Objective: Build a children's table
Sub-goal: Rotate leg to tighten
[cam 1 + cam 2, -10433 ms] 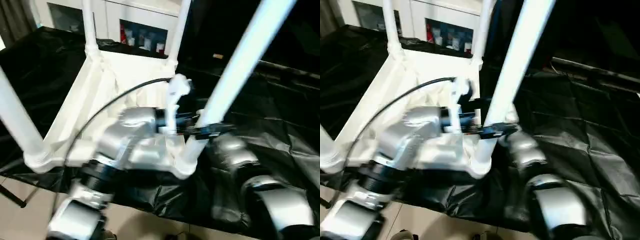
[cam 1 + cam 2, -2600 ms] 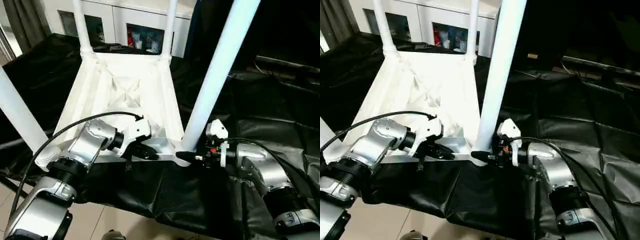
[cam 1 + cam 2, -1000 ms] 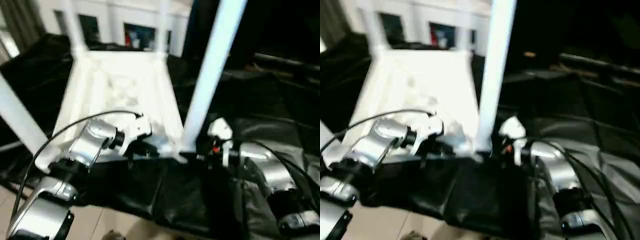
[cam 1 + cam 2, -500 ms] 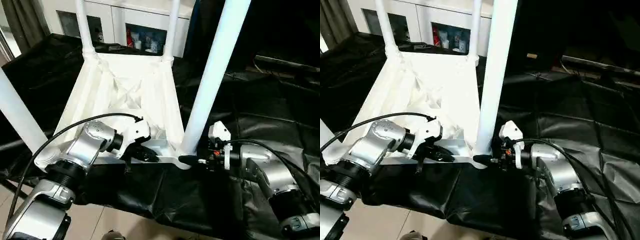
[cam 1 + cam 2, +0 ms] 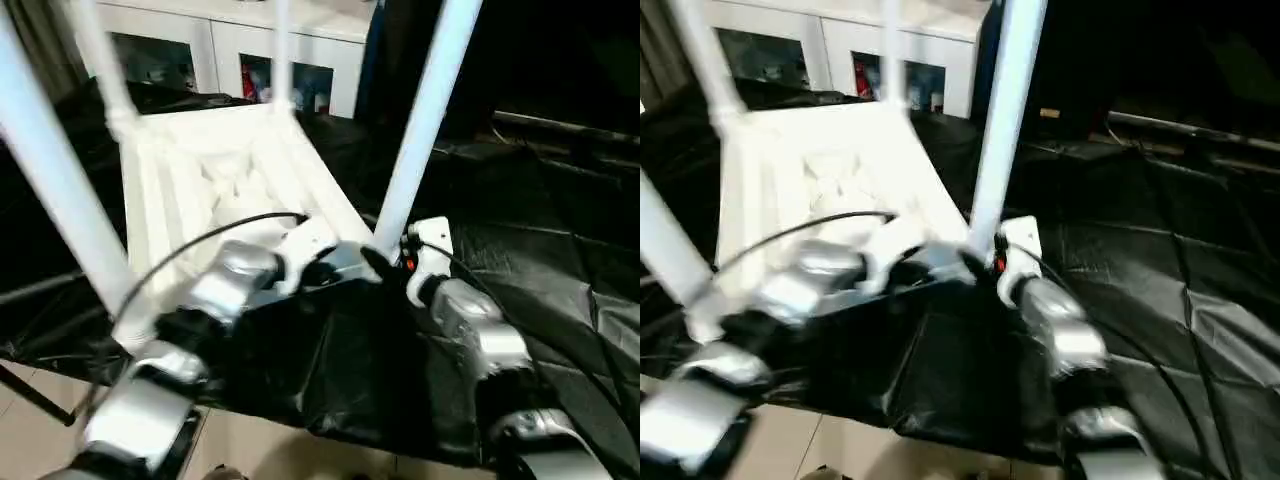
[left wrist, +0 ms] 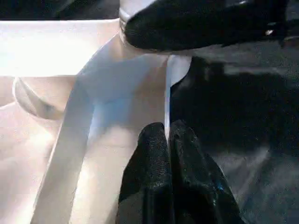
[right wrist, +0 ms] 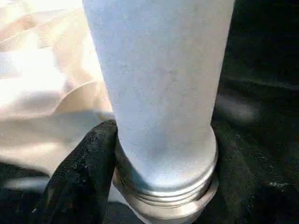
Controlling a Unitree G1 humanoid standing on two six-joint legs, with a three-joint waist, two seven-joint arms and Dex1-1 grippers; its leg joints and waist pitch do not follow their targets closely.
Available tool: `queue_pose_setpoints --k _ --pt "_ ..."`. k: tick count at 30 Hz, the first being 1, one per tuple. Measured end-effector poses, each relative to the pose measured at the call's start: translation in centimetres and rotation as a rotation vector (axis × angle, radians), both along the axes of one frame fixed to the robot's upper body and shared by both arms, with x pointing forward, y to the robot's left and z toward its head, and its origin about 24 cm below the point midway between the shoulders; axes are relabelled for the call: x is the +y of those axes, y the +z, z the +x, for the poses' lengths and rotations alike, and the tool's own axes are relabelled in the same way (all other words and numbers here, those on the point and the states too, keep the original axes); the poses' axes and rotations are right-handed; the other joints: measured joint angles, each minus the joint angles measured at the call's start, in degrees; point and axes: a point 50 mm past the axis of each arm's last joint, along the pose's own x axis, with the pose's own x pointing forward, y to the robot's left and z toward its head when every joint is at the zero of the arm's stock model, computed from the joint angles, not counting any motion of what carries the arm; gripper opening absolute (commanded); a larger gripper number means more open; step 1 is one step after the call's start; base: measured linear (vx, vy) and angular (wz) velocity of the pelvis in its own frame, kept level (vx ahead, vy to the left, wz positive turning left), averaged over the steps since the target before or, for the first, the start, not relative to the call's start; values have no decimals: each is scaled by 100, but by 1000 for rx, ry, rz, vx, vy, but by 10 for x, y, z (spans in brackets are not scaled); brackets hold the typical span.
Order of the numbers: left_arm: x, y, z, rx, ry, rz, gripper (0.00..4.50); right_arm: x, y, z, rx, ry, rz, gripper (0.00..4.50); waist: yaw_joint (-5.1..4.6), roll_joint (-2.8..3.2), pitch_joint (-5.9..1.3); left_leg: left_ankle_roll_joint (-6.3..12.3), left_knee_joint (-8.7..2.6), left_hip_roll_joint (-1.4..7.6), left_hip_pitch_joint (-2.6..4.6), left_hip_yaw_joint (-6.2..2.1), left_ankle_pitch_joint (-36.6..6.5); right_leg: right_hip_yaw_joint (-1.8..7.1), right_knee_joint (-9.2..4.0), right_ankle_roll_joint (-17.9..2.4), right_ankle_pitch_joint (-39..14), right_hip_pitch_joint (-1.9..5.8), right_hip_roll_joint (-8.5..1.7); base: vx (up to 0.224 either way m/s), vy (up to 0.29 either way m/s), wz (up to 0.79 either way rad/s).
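The white children's table lies upside down, its ribbed top [image 5: 200, 170] on the black drape and its legs pointing up. My right gripper [image 5: 382, 262] is shut around the base of the near right leg [image 5: 415, 130], just above its corner socket; one black finger [image 7: 81, 177] presses the tube [image 7: 159, 84]. My left gripper [image 5: 335, 272] is beside it at the near edge. Its two fingertips [image 6: 167, 128] are pinched shut on the thin white rim [image 6: 175, 70] of the top. Three more legs stand at the near left [image 5: 55, 170], far left [image 5: 100, 60] and far right [image 5: 280, 40].
The black-draped work table [image 5: 520, 220] stretches to the right with folds in the cloth. Its front edge drops to a light floor [image 5: 260, 440]. A white cupboard [image 5: 250, 50] with glass doors stands behind. A black cable [image 5: 200, 245] arcs over my left forearm.
The children's table has swung: its far legs moved left and the near right corner moved away from me. Both grippers went with it, keeping their holds.
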Motion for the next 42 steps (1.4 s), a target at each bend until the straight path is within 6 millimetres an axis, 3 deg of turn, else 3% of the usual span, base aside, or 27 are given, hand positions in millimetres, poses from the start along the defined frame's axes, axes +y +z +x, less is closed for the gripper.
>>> queue_pose_setpoints --k 2,3,8,18,25,27,33,35,38,42 --pt "-3 -1 0 -1 6 -3 0 3 0 1 -13 -25 -22 272 -5 4 -4 0 0 0 -3 -1 0 0 0 0 0 3 0 0 0 0" --pt "-3 -1 0 0 5 -2 0 4 0 1 -20 -23 -27 328 -4 9 -7 0 -1 0 -3 -1 0 0 0 0 0 3 0 0 0 0" --pt "-3 0 -1 6 -16 -7 0 1 -1 -2 -54 29 -92 371 1 17 -11 0 -16 0 -10 -2 0 -1 4 2 2 3 1 0 0 0" --pt "29 7 -11 58 -201 -25 0 -36 9 -23 -76 511 -139 371 15 15 -6 2 -43 10 -23 -3 1 -5 17 -11 13 -4 10 0 0 0" --pt "53 11 -26 118 -358 -37 0 -32 21 -34 -70 755 -67 371 62 13 0 11 -27 12 -33 6 -5 -1 11 -9 -1 -22 7 0 0 0" --pt "57 12 -32 147 -405 -41 0 -33 24 -37 -59 815 -62 371 121 11 2 12 -25 12 -36 6 -6 -1 9 -11 -2 -22 6 0 0 0" --pt "57 11 -38 177 -446 -44 0 -32 20 -45 -20 884 -41 371 163 7 5 10 -17 13 -30 8 -5 2 21 -10 -1 -21 6 0 0 0" --pt "58 11 -38 178 -445 -43 0 -31 20 -46 -19 887 -42 340 160 5 6 10 -17 13 -28 7 -5 2 24 -10 0 -21 6 0 0 0" --pt "58 11 -39 175 -445 -42 0 -30 21 -46 -16 899 -42 337 159 5 6 10 -17 13 -28 7 -4 2 25 -10 0 -21 6 0 0 0" --pt "58 11 -39 175 -441 -41 0 -29 21 -47 -14 900 -38 297 158 4 6 10 -14 13 -29 7 -4 3 24 -10 0 -21 7 0 0 0"
